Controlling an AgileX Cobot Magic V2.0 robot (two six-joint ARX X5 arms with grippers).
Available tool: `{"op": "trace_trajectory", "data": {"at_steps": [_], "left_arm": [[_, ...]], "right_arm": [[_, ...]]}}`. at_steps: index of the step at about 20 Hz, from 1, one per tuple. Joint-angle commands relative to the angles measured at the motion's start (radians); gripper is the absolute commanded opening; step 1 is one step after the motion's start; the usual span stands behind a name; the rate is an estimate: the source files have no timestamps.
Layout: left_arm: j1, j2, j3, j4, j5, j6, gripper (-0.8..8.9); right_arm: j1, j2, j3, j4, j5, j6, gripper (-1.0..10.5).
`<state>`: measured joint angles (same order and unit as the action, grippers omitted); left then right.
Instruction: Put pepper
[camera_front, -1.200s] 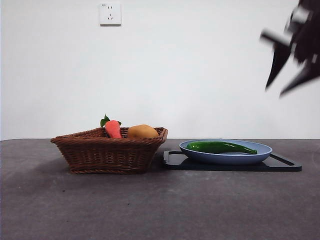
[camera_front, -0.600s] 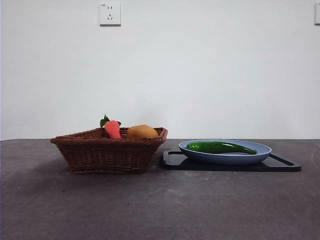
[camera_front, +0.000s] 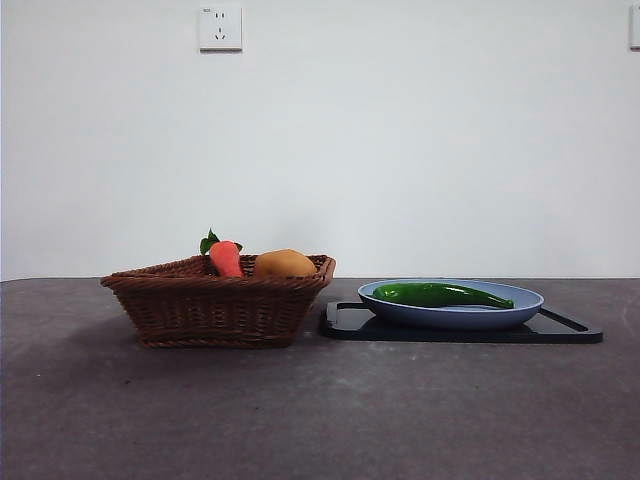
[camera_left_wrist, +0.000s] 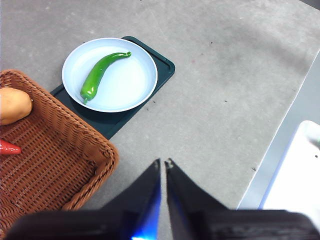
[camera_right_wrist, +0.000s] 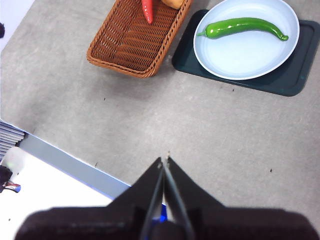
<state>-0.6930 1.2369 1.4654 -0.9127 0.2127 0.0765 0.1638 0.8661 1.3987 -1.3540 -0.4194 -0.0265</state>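
We are looking at a grey matte table (camera_front: 300, 420) bearing a brown woven wicker basket (camera_front: 215, 305), which is holding a red-orange vegetable with green leaves (camera_front: 225, 257) and a rounded orange-yellow fruit (camera_front: 285, 263). Just beside it, a flat dark rectangular tray (camera_front: 560, 328) is carrying a round pale blue plate (camera_front: 455, 312). The long glossy dark green pepper (camera_front: 440, 294) is lying in that plate. Our left gripper (camera_left_wrist: 162, 165) and right gripper (camera_right_wrist: 164, 161) are hanging high over the table, well apart from everything, each with its jaws pressed together on nothing.
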Motion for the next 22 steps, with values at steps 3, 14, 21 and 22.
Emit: {"op": "trace_trajectory", "data": {"at_steps": [3,14,21,22], "left_arm": [[-0.006,0.007,0.015,0.010,0.001,-0.005,0.08],[0.008,0.003,0.015,0.092,-0.019,0.026,0.08],[0.269,-0.227,-0.128,0.490,-0.101,0.060,0.08],[0.317,-0.283,-0.193,0.572,-0.102,0.060,0.08]], "right_arm": [[0.004,0.006,0.018,-0.015,0.002,0.035,0.1],[0.003,0.006,0.018,-0.015,0.003,0.033,0.1],[0.003,0.006,0.018,-0.015,0.003,0.033,0.1],[0.003,0.006,0.017,-0.015,0.003,0.033,0.1]]}}
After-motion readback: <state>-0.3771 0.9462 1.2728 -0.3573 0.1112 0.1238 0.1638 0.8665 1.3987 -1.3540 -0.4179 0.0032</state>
